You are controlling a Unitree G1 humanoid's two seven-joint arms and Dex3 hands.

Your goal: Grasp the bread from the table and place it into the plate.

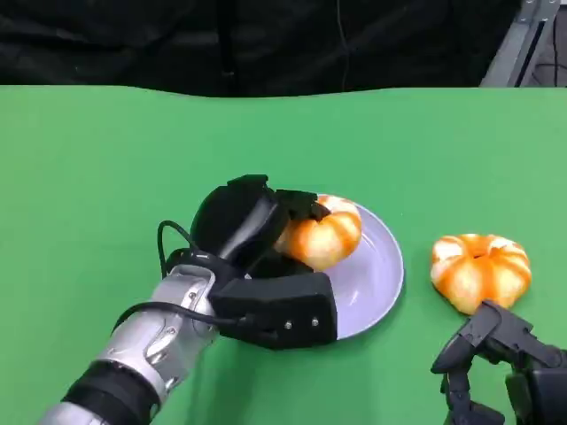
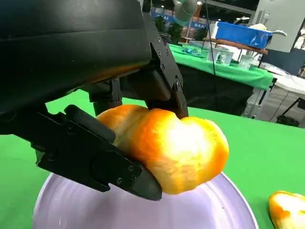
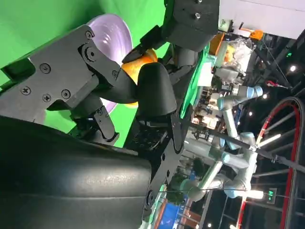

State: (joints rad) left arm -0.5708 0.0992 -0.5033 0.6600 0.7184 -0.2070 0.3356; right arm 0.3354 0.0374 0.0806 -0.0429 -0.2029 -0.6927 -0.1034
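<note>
The robot's left hand (image 1: 266, 232) is reaching over a pale lilac plate (image 1: 381, 274) on a green table (image 1: 97, 168), its black fingers (image 2: 95, 157) wrapping around a round orange-and-white bread (image 1: 323, 232) and holding it over the plate's inner surface. In the left wrist view the bread (image 2: 181, 148) is sitting just above the plate (image 2: 209, 210), though whether it is touching is hard to say. A second bread (image 1: 479, 268) of the same look is lying on the table to the plate's right, apart from the rim. The right hand (image 1: 496, 367) is waiting low near that loaf, holding nothing, its fingers curling partway inward; how far they are closing cannot be made out, as the hand is cut off by the picture's edge. The bread is probably light and soft, with a glossy, lobed crust that could slip or dent, so a gentle wrap around its wide sides seems the best hold. Much of the held bread is being covered by the hand, and the right wrist view is largely blocked by black hand parts, with a slice of plate and orange crust showing past them.
</note>
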